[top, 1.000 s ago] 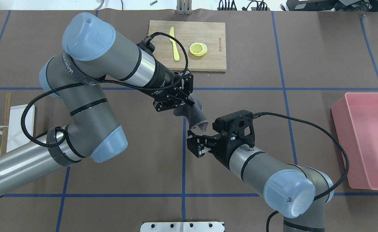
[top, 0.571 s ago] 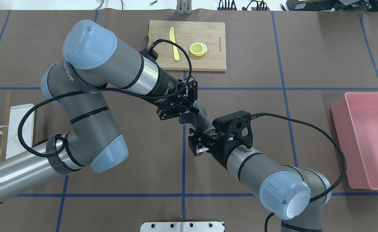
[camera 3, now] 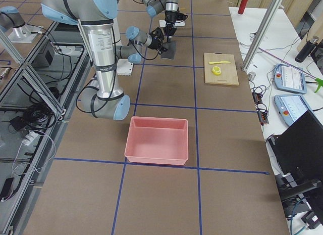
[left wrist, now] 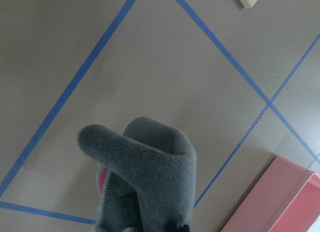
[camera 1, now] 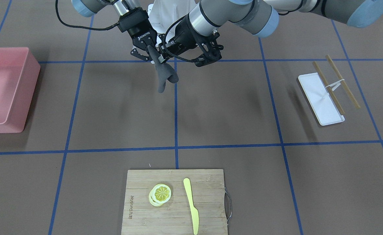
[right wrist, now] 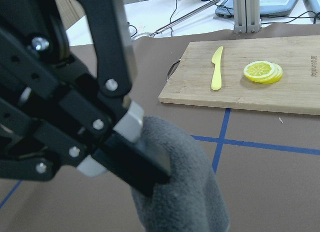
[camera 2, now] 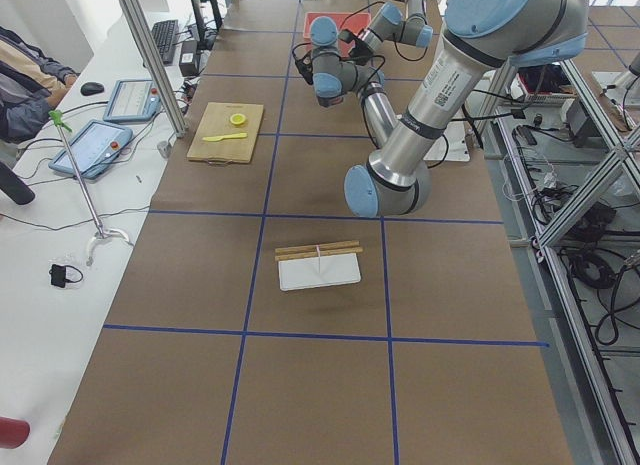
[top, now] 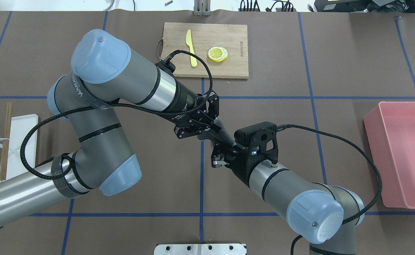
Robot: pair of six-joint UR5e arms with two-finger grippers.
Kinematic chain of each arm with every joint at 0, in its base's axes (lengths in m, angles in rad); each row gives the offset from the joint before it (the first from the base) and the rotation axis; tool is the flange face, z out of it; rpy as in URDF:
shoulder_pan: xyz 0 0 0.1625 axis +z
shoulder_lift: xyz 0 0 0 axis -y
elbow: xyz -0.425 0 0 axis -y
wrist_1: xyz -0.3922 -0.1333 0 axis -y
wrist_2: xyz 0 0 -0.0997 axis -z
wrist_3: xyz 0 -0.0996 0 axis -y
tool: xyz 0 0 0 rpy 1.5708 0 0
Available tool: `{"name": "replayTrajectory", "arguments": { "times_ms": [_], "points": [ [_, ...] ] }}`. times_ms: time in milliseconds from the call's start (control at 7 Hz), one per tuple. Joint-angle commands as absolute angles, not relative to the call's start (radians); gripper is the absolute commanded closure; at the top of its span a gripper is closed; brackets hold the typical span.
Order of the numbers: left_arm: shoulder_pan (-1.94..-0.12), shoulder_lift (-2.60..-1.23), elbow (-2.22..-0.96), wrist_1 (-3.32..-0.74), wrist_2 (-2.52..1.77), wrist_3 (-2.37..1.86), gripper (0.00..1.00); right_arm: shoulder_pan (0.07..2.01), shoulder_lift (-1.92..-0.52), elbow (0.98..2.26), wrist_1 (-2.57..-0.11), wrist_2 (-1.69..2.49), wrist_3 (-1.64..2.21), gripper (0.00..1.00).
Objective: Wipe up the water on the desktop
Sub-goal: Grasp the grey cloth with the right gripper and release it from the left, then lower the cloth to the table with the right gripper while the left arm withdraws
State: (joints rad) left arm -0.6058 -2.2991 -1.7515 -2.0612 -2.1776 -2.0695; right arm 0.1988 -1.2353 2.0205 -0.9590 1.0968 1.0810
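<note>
The desktop (top: 352,63) is brown paper crossed by blue tape lines; I see no water on it. My left gripper (top: 210,124) is shut on a grey cloth (top: 225,134) and holds it above the table's middle. The cloth hangs down in the front view (camera 1: 162,76) and fills the bottom of the left wrist view (left wrist: 150,177). In the right wrist view, the left gripper's finger presses into the cloth (right wrist: 180,192). My right gripper (top: 217,156) is shut on the cloth too, almost touching the left gripper.
A bamboo cutting board (top: 228,67) with a yellow knife (top: 191,47) and lemon slices (top: 217,54) lies at the far centre. A pink bin (top: 402,152) stands at the right edge. A white tray (camera 1: 322,98) with wooden sticks lies on the left.
My left gripper has carried the cloth toward the robot. My right gripper has closed on it.
</note>
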Motion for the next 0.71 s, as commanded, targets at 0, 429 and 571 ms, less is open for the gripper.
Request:
{"name": "replayTrajectory", "arguments": {
  "times_ms": [0,429,571],
  "points": [
    [-0.659,-2.26,-1.778,-2.062,-2.12,-2.057,0.02,0.19,-1.274,2.033,-0.994,1.098,1.319,1.0],
    [-0.823,-2.157,-1.799,-2.057,-2.166,-1.875,0.02,0.205,-1.533,2.117,-1.117,1.376,1.468,1.0],
    [-0.866,-2.154,-1.793,-2.051,-2.192,-1.864,0.02,0.262,-1.614,2.117,-1.117,1.511,1.456,1.0]
  ]
}}
